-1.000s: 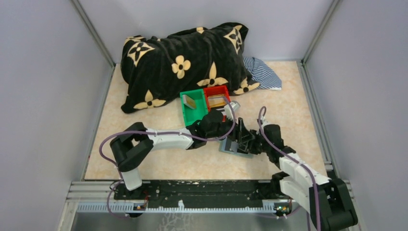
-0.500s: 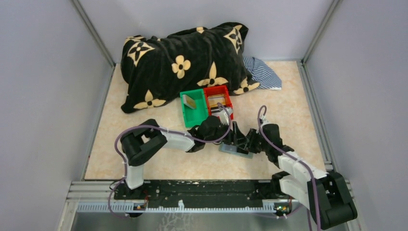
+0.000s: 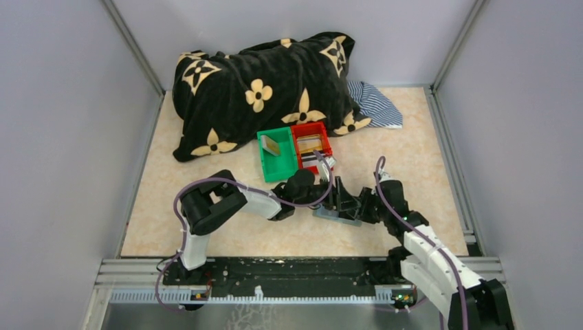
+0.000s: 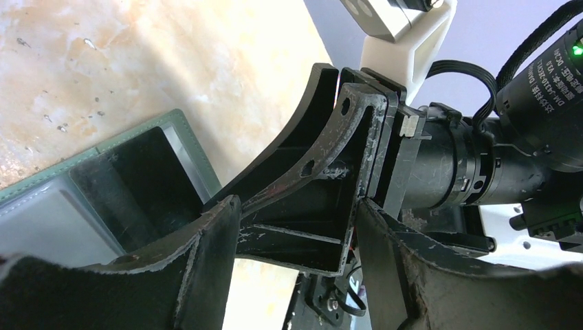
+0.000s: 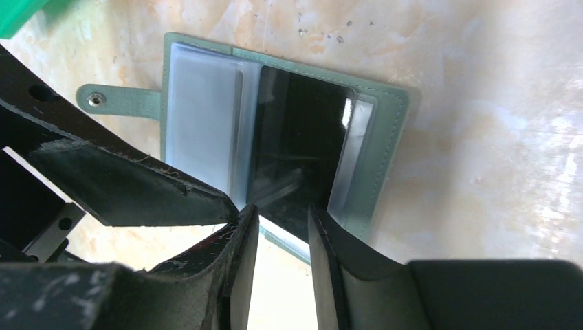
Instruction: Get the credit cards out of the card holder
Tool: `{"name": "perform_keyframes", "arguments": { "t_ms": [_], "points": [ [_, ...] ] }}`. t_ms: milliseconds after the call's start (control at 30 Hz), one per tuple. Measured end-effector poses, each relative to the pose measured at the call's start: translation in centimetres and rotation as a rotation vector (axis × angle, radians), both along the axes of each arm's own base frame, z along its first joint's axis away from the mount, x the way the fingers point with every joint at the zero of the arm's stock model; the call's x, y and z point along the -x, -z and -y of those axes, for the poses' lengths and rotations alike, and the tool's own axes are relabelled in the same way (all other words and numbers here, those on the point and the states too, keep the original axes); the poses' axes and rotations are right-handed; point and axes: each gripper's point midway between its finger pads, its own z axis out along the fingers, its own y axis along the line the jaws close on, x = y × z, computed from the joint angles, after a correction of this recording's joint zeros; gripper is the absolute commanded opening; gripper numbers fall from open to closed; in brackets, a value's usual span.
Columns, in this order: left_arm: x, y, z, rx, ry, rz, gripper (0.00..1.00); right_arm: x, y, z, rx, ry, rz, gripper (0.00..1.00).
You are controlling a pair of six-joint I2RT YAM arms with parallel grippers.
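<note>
Top external first, nearest stuff: the left arm is folded up, elbow raised close to its base, forearm running right and away. The right arm stretches low, forward and to the left. Both end over the holder, which lies on the surface just this side of the bins. From up there you can't really tell what the jaws are doing.

Right wrist view sorts that out. The holder is spread open flat, with a green border and clear sleeves. A black card sits in one panel, and a snap tab sticks out the other side. The right jaws are parted with nothing between them, tips right at the holder's near edge by the card. One finger of the left jaws comes in from the side, its tip just beside a right one.

Left wrist view shows the left jaws spread wide and gripping nothing. The other arm's jaw frame shows across the gap, and a corner of the holder sits off to one side.

Farther back, the green bin has a tan card in it. The red bin is right against it, contents too small to call. Behind those are a black flowered pillow and a striped cloth.
</note>
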Motion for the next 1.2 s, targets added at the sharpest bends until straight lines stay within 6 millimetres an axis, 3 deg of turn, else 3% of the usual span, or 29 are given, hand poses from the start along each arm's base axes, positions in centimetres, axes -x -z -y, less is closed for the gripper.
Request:
{"name": "perform_keyframes", "arguments": {
  "t_ms": [333, 467, 567, 967, 1200],
  "points": [
    [0.4, 0.5, -1.5, 0.03, -0.031, -0.037, 0.66, 0.4, 0.4, 1.1, 0.093, -0.009, -0.031, 0.47],
    [-0.7, 4.9, -4.7, -0.093, -0.113, -0.105, 0.66, -0.8, -0.5, 1.3, 0.097, 0.017, 0.003, 0.47],
    [-1.6, 4.8, -5.1, -0.091, -0.144, -0.099, 0.66, -1.4, -0.9, 1.0, 0.078, 0.024, 0.02, 0.47],
    [-1.6, 4.8, -5.4, -0.078, -0.157, -0.097, 0.66, -1.7, -1.2, 0.4, 0.034, 0.031, 0.043, 0.43],
    [-1.5, 4.8, -5.3, -0.076, -0.155, -0.098, 0.66, -2.1, -3.5, 0.8, 0.029, 0.058, 0.109, 0.43]
  ]
}}
